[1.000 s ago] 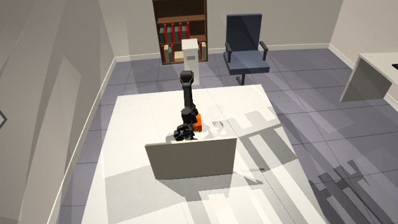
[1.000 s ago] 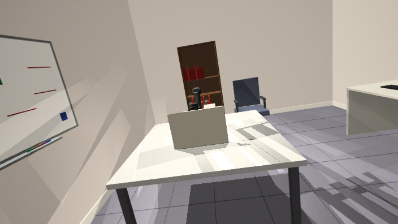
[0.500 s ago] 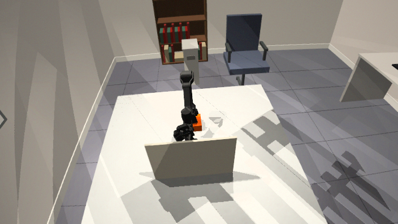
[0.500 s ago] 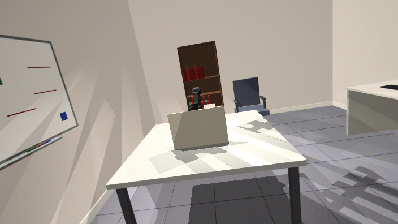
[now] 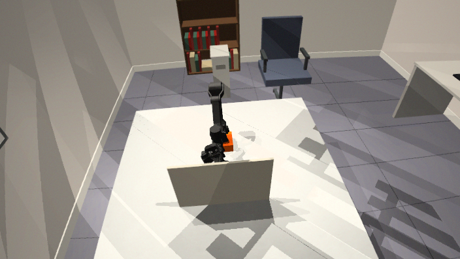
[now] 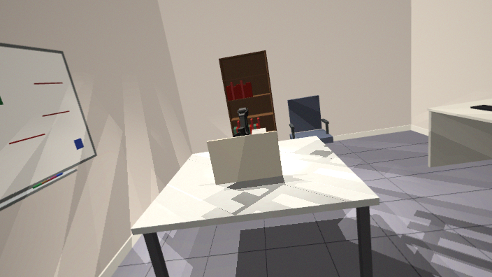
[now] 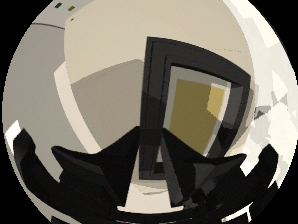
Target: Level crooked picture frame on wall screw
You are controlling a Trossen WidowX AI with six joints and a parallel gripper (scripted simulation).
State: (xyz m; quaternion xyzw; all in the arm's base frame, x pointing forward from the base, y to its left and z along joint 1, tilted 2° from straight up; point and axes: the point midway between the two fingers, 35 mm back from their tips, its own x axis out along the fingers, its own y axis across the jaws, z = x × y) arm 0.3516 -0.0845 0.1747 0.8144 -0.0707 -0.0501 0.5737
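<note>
1. The picture frame (image 7: 154, 95) is right of the middle in the wrist view, in front of the cream board (image 5: 222, 184) (image 6: 246, 157) (image 7: 105, 95). The board stands up like a wall, so it likely has the screw.
2. The gripper (image 7: 151, 131) is closed most of the way, with its tips on the frame's dark side bar, low down in that view. It has hold of the frame, likely to lift it and slide it by a notch.
3. The top and outside views show the board's back, so the frame is hidden there.
4. I cannot tell which side is too high. Letting go should show that.
</note>
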